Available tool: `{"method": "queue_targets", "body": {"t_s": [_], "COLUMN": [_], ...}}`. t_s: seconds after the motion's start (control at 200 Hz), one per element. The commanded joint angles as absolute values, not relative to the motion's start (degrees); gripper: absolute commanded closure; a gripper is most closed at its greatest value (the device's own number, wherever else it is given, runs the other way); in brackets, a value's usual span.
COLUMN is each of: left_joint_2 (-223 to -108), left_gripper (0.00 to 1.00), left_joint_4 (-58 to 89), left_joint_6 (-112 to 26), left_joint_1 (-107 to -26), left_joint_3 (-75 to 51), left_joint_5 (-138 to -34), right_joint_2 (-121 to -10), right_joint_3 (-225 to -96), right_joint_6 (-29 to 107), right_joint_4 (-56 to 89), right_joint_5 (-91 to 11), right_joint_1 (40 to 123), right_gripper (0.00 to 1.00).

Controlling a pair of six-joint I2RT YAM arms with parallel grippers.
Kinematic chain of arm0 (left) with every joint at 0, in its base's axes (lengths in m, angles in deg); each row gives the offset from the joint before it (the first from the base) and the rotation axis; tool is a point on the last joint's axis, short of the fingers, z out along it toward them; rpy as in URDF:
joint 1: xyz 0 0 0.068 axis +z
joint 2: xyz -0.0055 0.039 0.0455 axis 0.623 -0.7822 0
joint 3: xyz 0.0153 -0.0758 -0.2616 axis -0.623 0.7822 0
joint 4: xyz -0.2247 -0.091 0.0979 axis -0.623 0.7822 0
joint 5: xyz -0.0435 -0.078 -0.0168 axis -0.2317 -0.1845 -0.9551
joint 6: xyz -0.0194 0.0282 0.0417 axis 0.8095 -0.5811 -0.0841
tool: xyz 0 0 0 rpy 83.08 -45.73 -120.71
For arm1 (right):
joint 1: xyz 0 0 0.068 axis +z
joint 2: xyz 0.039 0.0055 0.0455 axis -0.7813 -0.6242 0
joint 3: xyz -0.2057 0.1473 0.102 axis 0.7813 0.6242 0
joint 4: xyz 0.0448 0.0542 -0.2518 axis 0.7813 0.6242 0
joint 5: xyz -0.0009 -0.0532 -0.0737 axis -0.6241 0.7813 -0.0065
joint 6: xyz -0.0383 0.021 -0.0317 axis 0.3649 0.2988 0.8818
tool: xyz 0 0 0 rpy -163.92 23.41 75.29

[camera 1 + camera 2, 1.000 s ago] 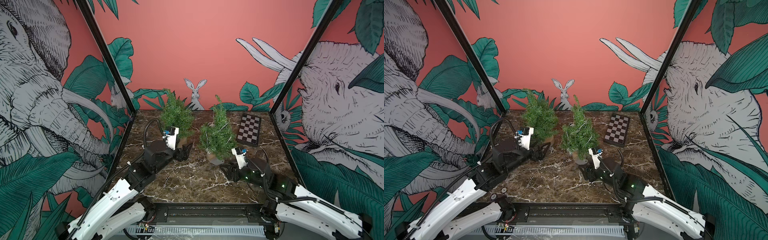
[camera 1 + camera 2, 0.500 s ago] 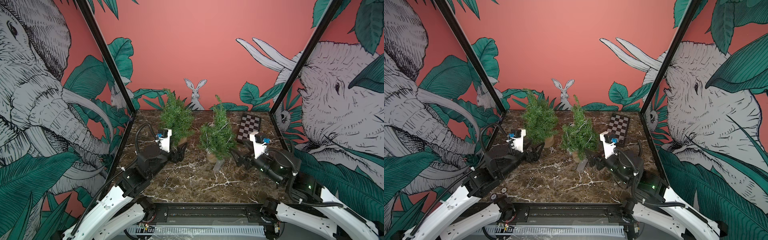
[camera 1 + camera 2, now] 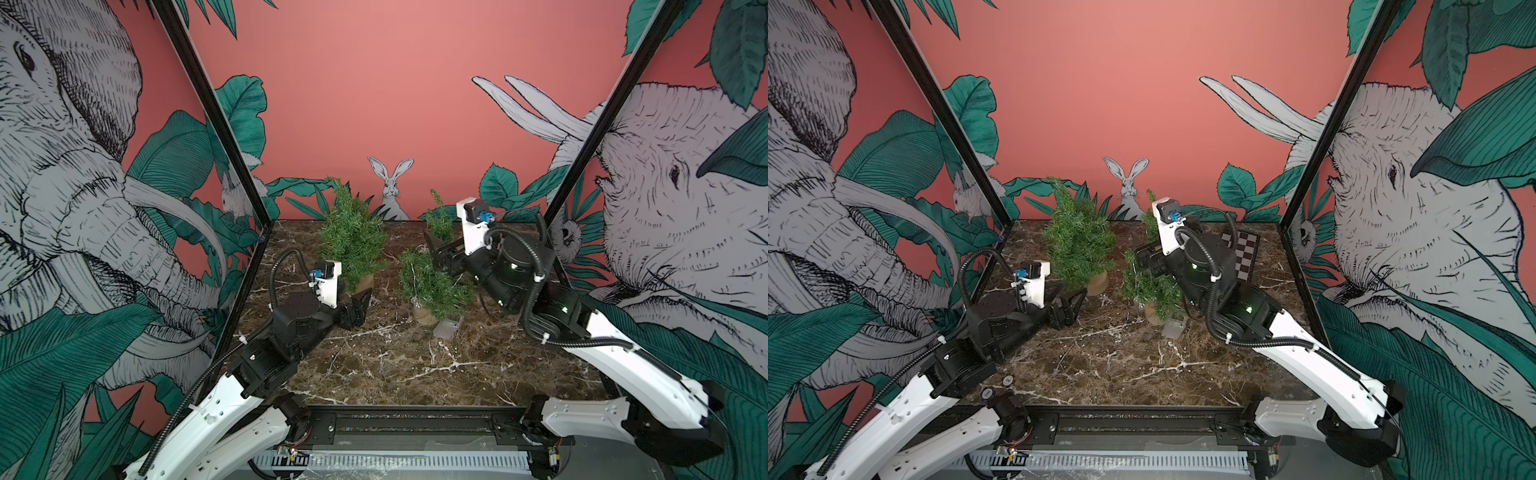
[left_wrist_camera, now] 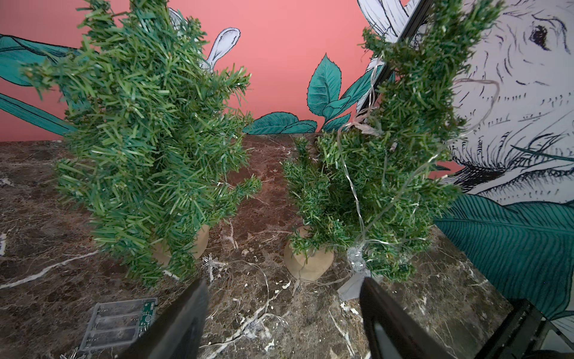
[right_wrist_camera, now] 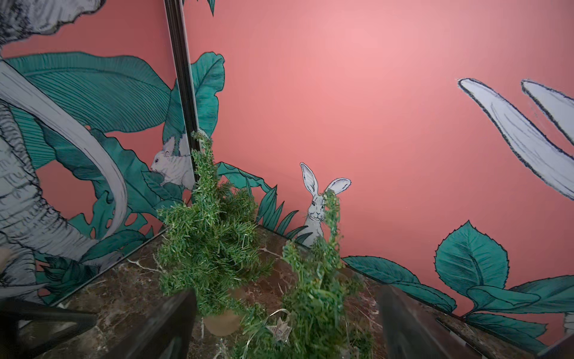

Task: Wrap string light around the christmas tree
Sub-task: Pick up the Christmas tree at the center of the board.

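Two small green christmas trees in tan pots stand at the back of the marble table. Thin silver string light wire (image 4: 354,192) hangs in loops over the right tree (image 3: 432,282) (image 3: 1150,286), with a star light (image 5: 281,331) among its branches. More wire (image 4: 265,279) trails on the table. My right gripper (image 3: 434,253) (image 5: 287,290) is raised beside this tree's upper half, open, with branches between its fingers and nothing gripped. My left gripper (image 3: 360,296) (image 4: 284,281) sits low in front of the left tree (image 3: 353,241), open and empty.
A clear battery box (image 3: 446,329) lies by the right tree's pot. A second clear battery holder (image 4: 118,320) lies in front of the left tree. A chessboard (image 3: 1246,257) rests at the back right, behind my right arm. Black frame posts stand at both back corners.
My right gripper has risen from the table by the right tree's base to its upper half and opened wider. My left arm has shifted slightly left.
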State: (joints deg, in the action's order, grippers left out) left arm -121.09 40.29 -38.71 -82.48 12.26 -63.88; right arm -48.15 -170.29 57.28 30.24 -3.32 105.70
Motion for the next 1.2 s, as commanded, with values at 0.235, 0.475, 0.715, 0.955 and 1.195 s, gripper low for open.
{"method": "queue_targets", "body": {"t_s": [0.235,0.475,0.715,0.955,1.195], "left_joint_2": [-119.4,-119.5,-119.7,-119.9,-122.3], "left_gripper": [0.21,0.23,0.24,0.24,0.26], "left_joint_4": [42.3,41.3,40.0,39.6,38.3], "left_joint_6": [-36.9,-35.9,-35.6,-36.2,-37.2], "left_joint_1": [-82.7,-82.7,-82.7,-82.7,-82.7], "left_joint_3": [11.3,11.8,12.2,12.1,11.1], "left_joint_5": [-63.0,-63.4,-66.1,-64.7,-63.2], "right_joint_2": [-54.6,-58.5,-60.0,-61.0,-62.4], "right_joint_3": [-175.4,-177.2,-178.5,-182.0,-185.9], "right_joint_6": [56.5,54.4,56.6,61.0,68.1], "right_joint_4": [29.7,31.9,30.2,29.4,25.1], "right_joint_5": [-5.6,-12.4,-12.0,-10.6,-6.8], "right_joint_1": [98.4,95.3,94.7,94.5,93.0], "right_gripper": [0.1,0.26,0.65,1.0,1.0]}}
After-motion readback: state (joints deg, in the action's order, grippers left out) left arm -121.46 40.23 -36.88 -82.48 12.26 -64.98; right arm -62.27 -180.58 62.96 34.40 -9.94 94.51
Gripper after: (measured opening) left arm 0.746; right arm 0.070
